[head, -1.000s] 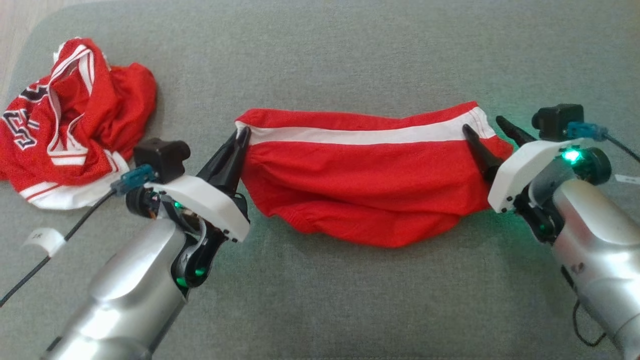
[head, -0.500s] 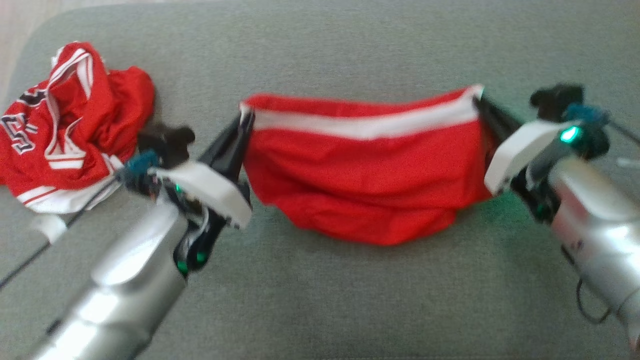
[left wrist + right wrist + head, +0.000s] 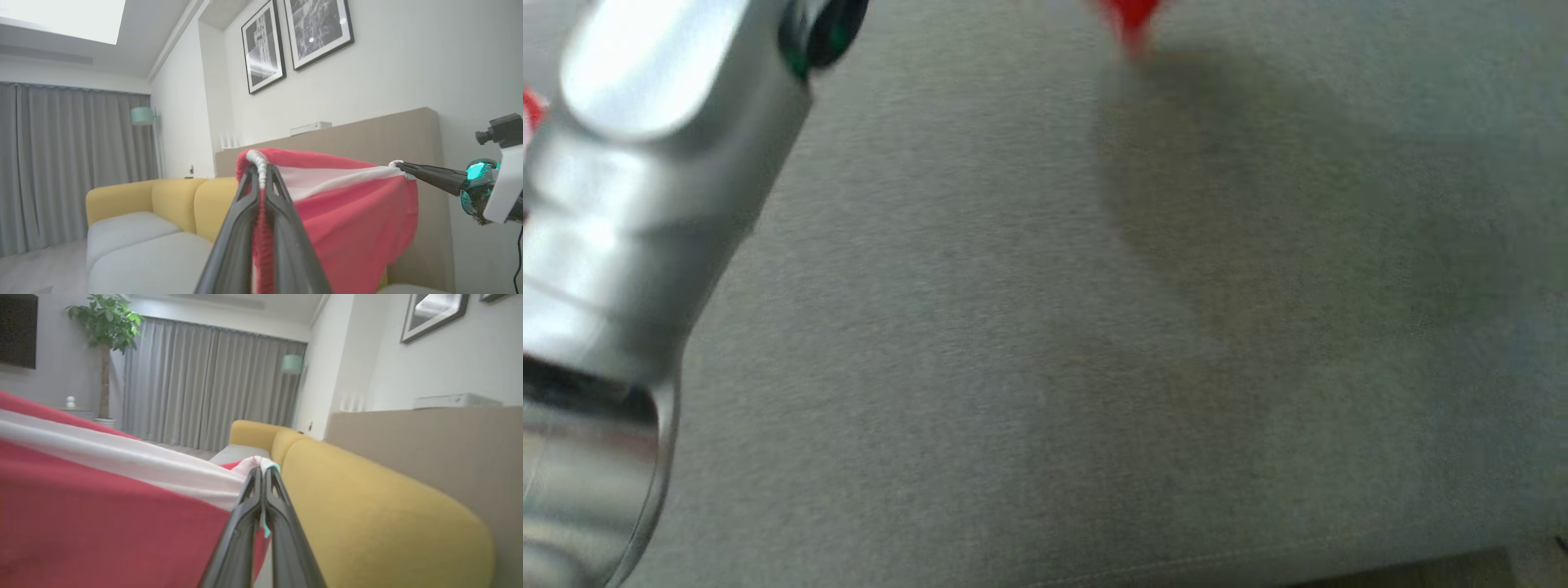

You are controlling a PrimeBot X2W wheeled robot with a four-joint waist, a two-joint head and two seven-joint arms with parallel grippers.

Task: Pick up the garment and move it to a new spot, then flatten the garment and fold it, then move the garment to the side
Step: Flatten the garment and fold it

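Now that my right gripper [image 3: 262, 473] has snapped shut on its corner of the white band [image 3: 122, 457], where a second ago its fingers stood spread over that corner, I have the garment [image 3: 351, 212] pinched at both ends. My left gripper [image 3: 261, 170] is unchanged, clamped narrow on the other end of the band.

Left wrist view confirms it. The band is stretched between the two grippers and the red cloth hangs below it, with only the room behind. So the garment is off the grey cushion [image 3: 1013, 343], where it lay a second ago.

Head view has swung too; that's camera motion, not the scene. It's blurred, with my left forearm [image 3: 645, 163] at the left. A red tip [image 3: 1131, 16] shows at the top edge, which I take for the garment's low hem. There's a shadow [image 3: 1258, 204] on the cushion beneath it.

For the task: pick-up is done, and I judge the carry to a new spot is under way. Flatten and fold not started.

Risk: the pinch on each corner is thin, so a jerk could slip one. Keep the band taut and lay it down hem first.
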